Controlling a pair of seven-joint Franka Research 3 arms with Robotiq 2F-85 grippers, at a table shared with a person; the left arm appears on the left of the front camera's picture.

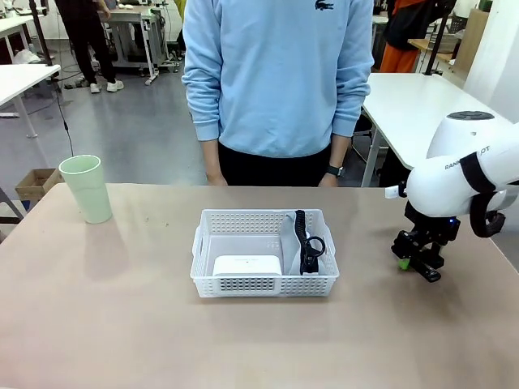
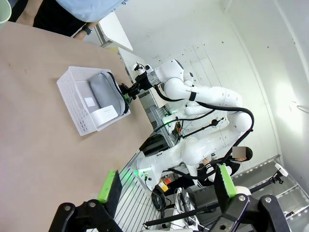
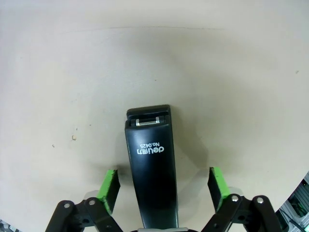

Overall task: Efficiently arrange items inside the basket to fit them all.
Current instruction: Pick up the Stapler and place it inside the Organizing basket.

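Black stapler (image 3: 149,159) lies flat on bare tabletop (image 1: 122,324), well right of the basket (image 1: 264,285) (loads of room around it). My right claw (image 3: 163,180) points down astride it, pads clear; left claw (image 2: 166,186) spread wide, empty.

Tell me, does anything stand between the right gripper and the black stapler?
Nothing visible does. The black stapler lies on the table, inside the open right gripper, with a gap on each side.
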